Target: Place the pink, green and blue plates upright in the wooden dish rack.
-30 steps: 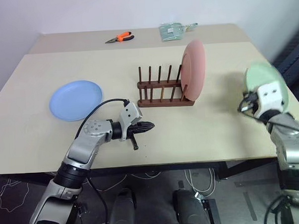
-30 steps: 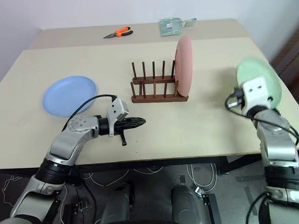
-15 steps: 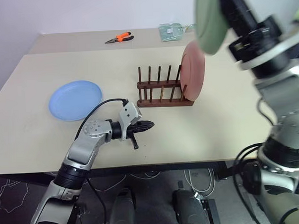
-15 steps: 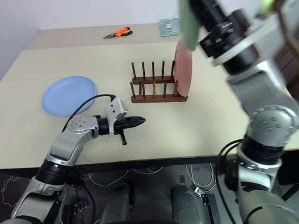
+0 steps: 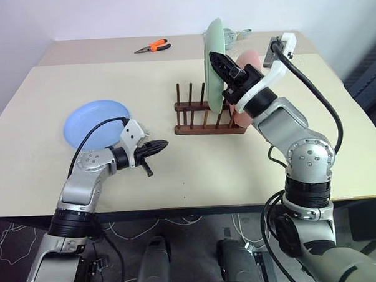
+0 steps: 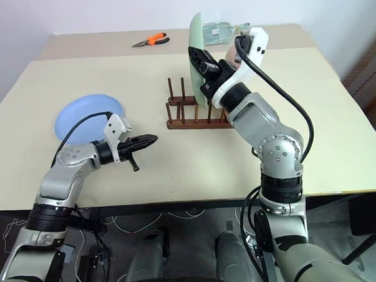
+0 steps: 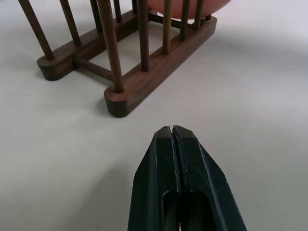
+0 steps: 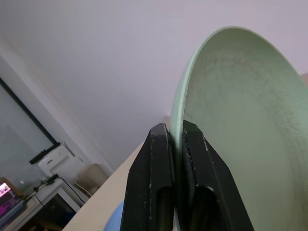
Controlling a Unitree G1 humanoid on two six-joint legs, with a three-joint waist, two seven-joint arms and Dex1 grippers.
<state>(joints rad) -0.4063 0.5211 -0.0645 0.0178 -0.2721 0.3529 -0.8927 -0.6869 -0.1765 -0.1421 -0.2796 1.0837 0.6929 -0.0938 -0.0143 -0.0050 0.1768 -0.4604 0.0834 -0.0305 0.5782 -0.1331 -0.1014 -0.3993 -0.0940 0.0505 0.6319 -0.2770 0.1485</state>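
Beige table [image 5: 251,169] carries everything, with a second table butted against its far edge. Dark wooden dish rack [image 5: 206,118] stands mid-table; the pink plate [image 5: 252,56] sits upright in its slot at the robot's right end, mostly hidden behind the right arm. Green plate [image 5: 214,65] is held on edge above the rack's middle-to-right pegs, beside the pink plate on its left; whether its lower rim touches the pegs cannot be told. Right gripper [image 8: 175,159] is clamped on that plate's rim, one black finger on each face. Blue plate [image 5: 93,123] lies flat on the table, well to the left of the rack. Left gripper [image 7: 172,139] hovers low over the table between blue plate and rack, fingers pressed together and empty, tips pointing toward the rack's near left corner. On the far table: orange-handled pliers [image 5: 151,47] and a clear packet [image 6: 217,32], partly screened by the green plate. No writing legible.
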